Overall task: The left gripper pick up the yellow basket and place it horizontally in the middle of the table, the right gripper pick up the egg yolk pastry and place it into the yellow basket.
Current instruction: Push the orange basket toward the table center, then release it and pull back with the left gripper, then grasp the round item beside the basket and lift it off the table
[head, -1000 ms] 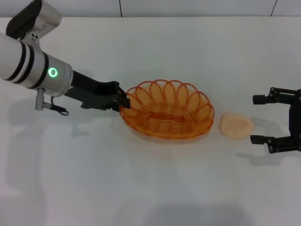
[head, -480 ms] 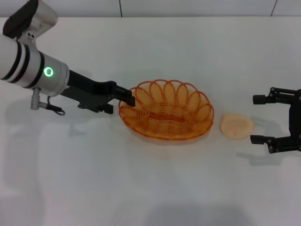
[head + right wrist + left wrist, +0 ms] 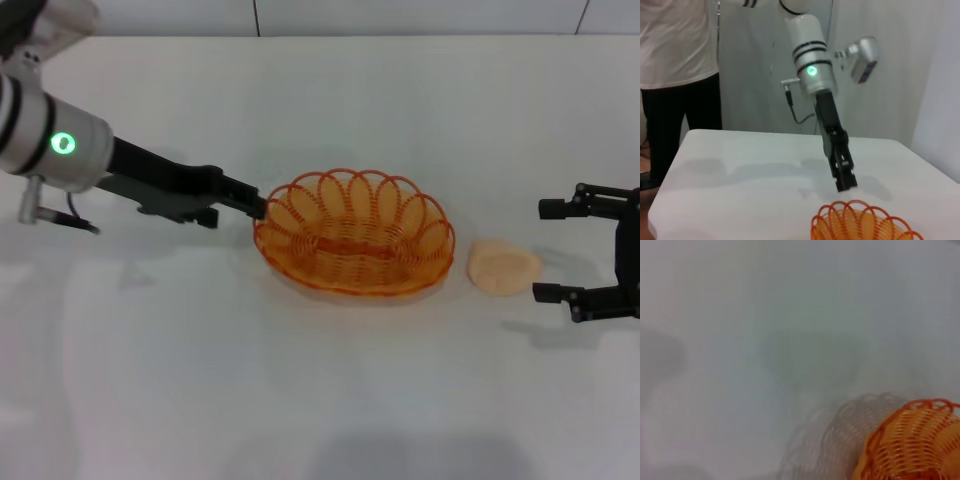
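Observation:
The yellow basket [image 3: 352,238] stands upright in the middle of the white table [image 3: 300,400]. It also shows in the left wrist view [image 3: 915,445] and the right wrist view [image 3: 860,226]. My left gripper [image 3: 255,203] hovers just off the basket's left rim, not touching it; it also shows in the right wrist view [image 3: 845,181]. The egg yolk pastry [image 3: 503,267] lies on the table just right of the basket. My right gripper [image 3: 543,251] is open and empty, a short way right of the pastry and apart from it.
The table's far edge [image 3: 320,37] meets a tiled wall. In the right wrist view a person [image 3: 675,75] in a white shirt and black trousers stands beyond the table's far left corner.
My left gripper has come off the basket's left rim and drawn back to the left and upward. The basket stays where it was. The right arm and the pastry have not moved.

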Tool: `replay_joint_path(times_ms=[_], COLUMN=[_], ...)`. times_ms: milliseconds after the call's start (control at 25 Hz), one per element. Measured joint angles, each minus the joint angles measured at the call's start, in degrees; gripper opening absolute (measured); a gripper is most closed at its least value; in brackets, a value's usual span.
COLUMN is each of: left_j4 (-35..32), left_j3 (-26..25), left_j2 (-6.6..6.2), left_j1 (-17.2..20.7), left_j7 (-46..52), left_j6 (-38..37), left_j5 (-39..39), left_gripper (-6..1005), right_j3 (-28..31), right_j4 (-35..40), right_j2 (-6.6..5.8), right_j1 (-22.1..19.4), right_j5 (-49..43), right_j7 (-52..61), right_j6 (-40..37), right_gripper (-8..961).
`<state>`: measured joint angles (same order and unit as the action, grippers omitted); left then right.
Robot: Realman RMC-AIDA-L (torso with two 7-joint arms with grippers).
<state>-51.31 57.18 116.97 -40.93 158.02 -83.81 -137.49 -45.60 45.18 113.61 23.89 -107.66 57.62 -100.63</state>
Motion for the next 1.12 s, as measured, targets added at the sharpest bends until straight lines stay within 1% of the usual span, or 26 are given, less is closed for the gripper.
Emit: replay_joint_path(times_ms=[80, 160, 200, 280, 400, 440, 560, 720, 840, 1000, 1120], left_j4=[-3.77, -6.31, -7.13, -8.44, -11.1, -11.6, -11.93, -11.72, -10.17, -7.99, -5.1], left_j3=[-0.03, -0.02, -0.02, -0.03, -0.07, -0.1, -0.15, -0.23, -1.48, -3.32, -5.47], left_j2=[-0.29, -0.92, -1.3, -1.65, -1.39, -1.19, -1.0, -0.9, -0.2, 0.66, 0.77], left_j1=[1.72, 3.42, 4.23, 5.81, 9.72, 11.26, 14.61, 17.01, 18.37, 20.08, 20.66], left_j7=[-3.2, -8.9, -12.61, -20.01, -32.73, -37.75, -48.41, -58.26, -67.38, -74.33, -78.96], left_j6=[-1.84, -4.1, -5.08, -6.59, -7.5, -7.4, -7.3, -7.19, -7.52, -7.42, -7.92], left_j5=[1.19, 3.49, 4.81, 7.44, 13.05, 15.78, 22.55, 25.76, 25.85, 25.34, 25.34], left_gripper=[743, 747, 751, 759, 771, 775, 787, 803, 809, 814, 816], right_j3=[0.37, 0.4, 0.41, 0.41, 0.32, 0.27, 0.16, 0.0, -0.05, -0.1, -0.34], right_j4=[0.04, 0.06, 0.07, 0.08, 0.33, 0.52, 1.16, 2.18, 2.23, 2.29, 2.28], right_j2=[-0.28, -0.75, -1.06, -1.36, -1.62, -1.67, -1.69, -1.25, -0.84, -0.26, 0.23], right_j1=[-0.2, -0.35, -0.39, -0.45, -0.5, -0.5, -0.5, -0.28, -0.14, -0.08, -0.03], right_j5=[0.0, -0.18, -0.38, -0.6, -0.75, -0.81, -1.52, -3.83, -4.0, -4.05, -4.25], right_j7=[1.01, 2.33, 3.18, 4.33, 6.04, 6.7, 8.82, 10.66, 10.75, 11.26, 12.37], right_j6=[-0.07, 0.02, 0.15, 0.42, 0.55, 0.73, 1.76, 2.98, 3.25, 3.86, 5.47], right_gripper=[753, 752, 752, 751, 749, 748, 747, 745, 743, 741, 739])
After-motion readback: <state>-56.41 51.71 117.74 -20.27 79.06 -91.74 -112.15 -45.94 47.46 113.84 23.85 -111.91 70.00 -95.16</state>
